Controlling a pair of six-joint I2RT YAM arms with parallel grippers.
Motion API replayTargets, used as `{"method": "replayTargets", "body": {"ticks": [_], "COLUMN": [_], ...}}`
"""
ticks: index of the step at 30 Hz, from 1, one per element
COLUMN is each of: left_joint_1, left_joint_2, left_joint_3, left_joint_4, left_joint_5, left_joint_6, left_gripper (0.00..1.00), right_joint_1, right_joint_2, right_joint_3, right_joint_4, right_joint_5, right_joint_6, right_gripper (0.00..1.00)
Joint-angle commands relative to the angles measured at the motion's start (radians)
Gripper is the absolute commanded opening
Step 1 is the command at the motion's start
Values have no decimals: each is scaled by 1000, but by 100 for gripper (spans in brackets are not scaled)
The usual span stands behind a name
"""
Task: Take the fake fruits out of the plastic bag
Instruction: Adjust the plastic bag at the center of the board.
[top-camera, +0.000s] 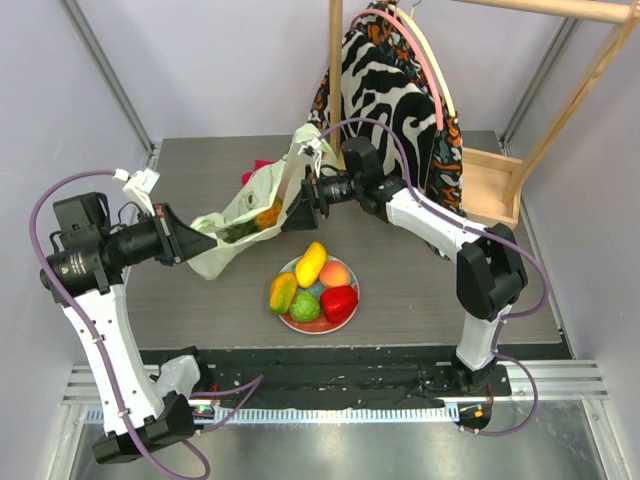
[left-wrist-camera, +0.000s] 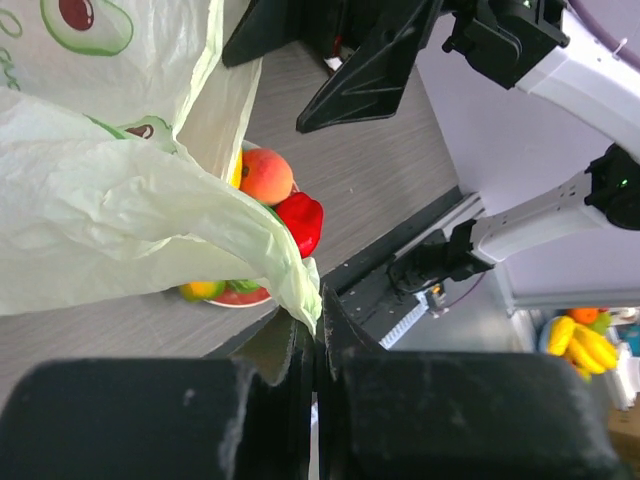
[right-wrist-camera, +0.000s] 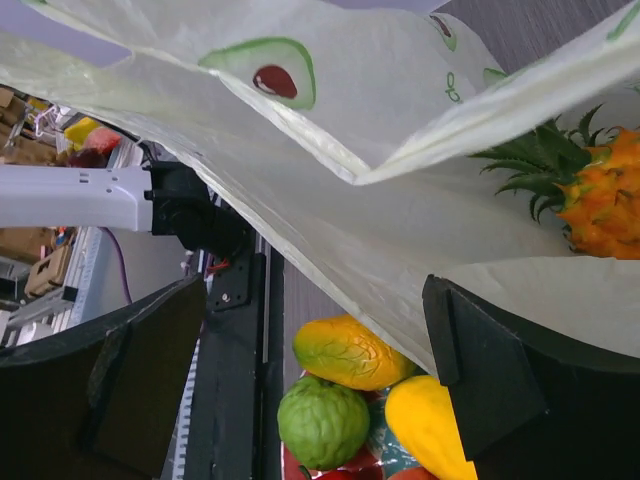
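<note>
The pale yellow-green plastic bag with avocado prints is held up off the table. My left gripper is shut on its lower edge, and the pinch shows in the left wrist view. My right gripper is open at the bag's upper end, its jaws wide apart with bag film draped in front of them. A small pineapple lies inside the bag and shows through it from above. On a plate lie the mango, the yellow fruit, the peach, the green fruit and the red pepper.
A wooden rack at the back carries a patterned garment. A wooden tray sits at the back right. A red cloth lies behind the bag. The black rail runs along the table's near edge.
</note>
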Motion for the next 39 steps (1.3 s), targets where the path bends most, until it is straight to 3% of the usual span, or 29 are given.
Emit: {"method": "replayTargets", "body": {"ticks": [1, 4, 7, 11, 14, 15, 16, 18, 21, 26, 33, 37, 38, 39], "left_joint_1": [4, 3, 4, 3, 3, 3, 3, 3, 3, 3, 3, 7, 9, 9], "left_joint_2": [2, -1, -15, -43, -53, -53, -56, -63, -66, -72, -133, -196, -207, -208], "left_joint_3": [71, 74, 57, 36, 30, 31, 31, 33, 36, 28, -74, -170, -182, -193], "left_joint_4": [-61, -81, -100, -113, -121, -123, -126, -126, -127, -146, -245, -290, -288, -287], "left_joint_5": [2, -1, -9, -16, -18, -18, -24, -26, -27, -13, 51, 65, 68, 76], "left_joint_6": [68, 94, 116, 125, 131, 134, 134, 132, 132, 149, 195, 201, 201, 208], "left_gripper": [0, 0, 0, 0, 0, 0, 0, 0, 0, 0, 0, 0, 0, 0], "right_joint_1": [3, 3, 3, 4, 16, 21, 36, 49, 61, 107, 220, 283, 295, 308], "right_joint_2": [11, 21, 16, 22, 37, 62, 76, 106, 142, 160, 283, 343, 346, 352], "right_joint_3": [104, 129, 147, 208, 250, 265, 305, 336, 365, 350, 454, 483, 468, 448], "right_joint_4": [-229, -231, -196, -205, -255, -312, -347, -439, -496, -532, -481, -467, -423, -394], "right_joint_5": [-26, 0, -9, 33, 133, 167, 195, 258, 309, 404, 496, 556, 582, 600], "right_joint_6": [-247, -245, -234, -255, -364, -399, -436, -534, -597, -740, -864, -863, -843, -834], "right_gripper": [100, 98, 89, 67, 45, 32, 25, 17, 13, 15, 33, 62, 73, 90]}}
